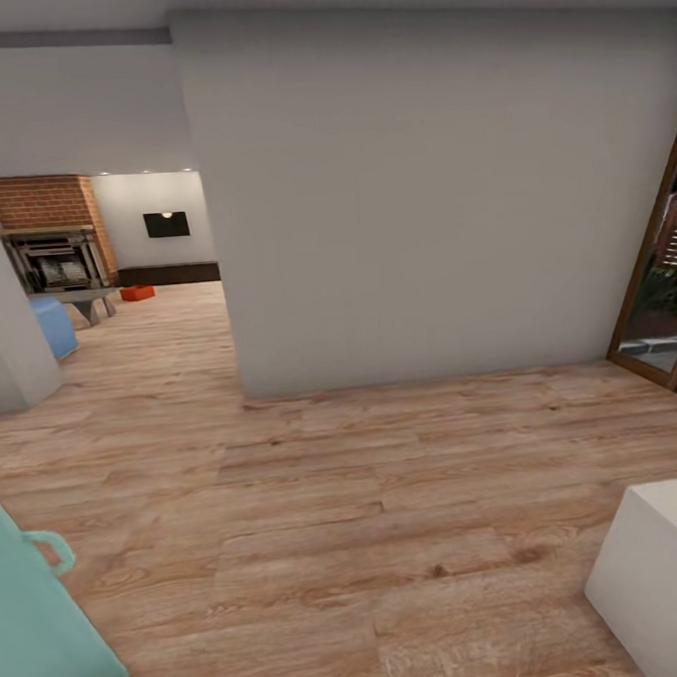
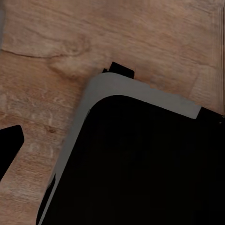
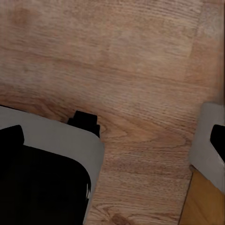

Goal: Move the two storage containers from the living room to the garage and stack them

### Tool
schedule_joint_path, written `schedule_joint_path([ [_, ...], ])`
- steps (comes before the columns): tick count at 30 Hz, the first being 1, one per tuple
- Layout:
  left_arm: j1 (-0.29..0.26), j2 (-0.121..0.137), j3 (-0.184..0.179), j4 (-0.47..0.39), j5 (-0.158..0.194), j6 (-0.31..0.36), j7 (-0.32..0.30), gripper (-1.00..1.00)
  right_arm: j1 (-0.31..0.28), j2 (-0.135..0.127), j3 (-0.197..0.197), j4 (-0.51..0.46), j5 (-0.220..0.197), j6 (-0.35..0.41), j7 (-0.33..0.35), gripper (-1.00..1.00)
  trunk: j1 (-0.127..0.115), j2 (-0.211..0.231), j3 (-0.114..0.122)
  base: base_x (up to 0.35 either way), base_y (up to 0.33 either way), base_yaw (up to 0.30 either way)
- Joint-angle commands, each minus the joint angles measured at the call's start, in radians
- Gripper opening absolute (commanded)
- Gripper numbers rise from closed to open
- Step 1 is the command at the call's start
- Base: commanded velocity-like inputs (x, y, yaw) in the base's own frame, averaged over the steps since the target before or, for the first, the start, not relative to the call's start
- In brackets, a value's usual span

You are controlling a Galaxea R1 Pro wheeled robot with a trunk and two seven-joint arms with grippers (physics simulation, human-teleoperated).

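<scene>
Orange-red rectangular open-top bin (image 1: pixel 136 293) sits far off on living-room plank floor (image 1: pixel 318 500). Probably light, stiff, thin-walled; take by opposite rims. Fingers' state: open.

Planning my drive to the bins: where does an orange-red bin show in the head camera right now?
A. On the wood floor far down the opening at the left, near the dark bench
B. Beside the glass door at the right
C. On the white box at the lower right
A: the orange-red bin sits on the wood floor far through the left opening, in front of the dark bench, near the brick fireplace.
</scene>
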Motion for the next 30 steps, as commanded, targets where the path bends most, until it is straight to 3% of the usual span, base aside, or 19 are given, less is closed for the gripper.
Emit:
schedule_joint_path([
  [1, 0.000, -0.001, 0.007, -0.001, -0.001, 0.002, 0.001, 1.00, -0.001, 0.000, 0.011, 0.003, -0.007, -0.003, 0.004, 1.00, 0.001, 0.000, -0.001, 0.326, 0.000, 0.000],
  [5, 0.000, -0.001, 0.009, -0.001, -0.001, -0.001, 0.001, 1.00, -0.001, -0.006, 0.016, 0.004, 0.016, -0.006, 0.004, 1.00, 0.001, 0.000, -0.001, 0.326, 0.000, 0.000],
  [11, 0.000, 0.000, 0.008, -0.001, -0.001, 0.000, 0.001, 1.00, -0.001, -0.018, 0.016, 0.006, 0.015, -0.006, 0.004, 1.00, 0.001, 0.000, -0.001, 0.326, 0.000, 0.000],
  [30, 0.000, 0.000, 0.007, 0.006, -0.001, 0.001, -0.007, 1.00, -0.001, -0.014, 0.018, 0.007, 0.017, 0.006, 0.008, 1.00, 0.001, 0.000, -0.001, 0.326, 0.000, 0.000],
])
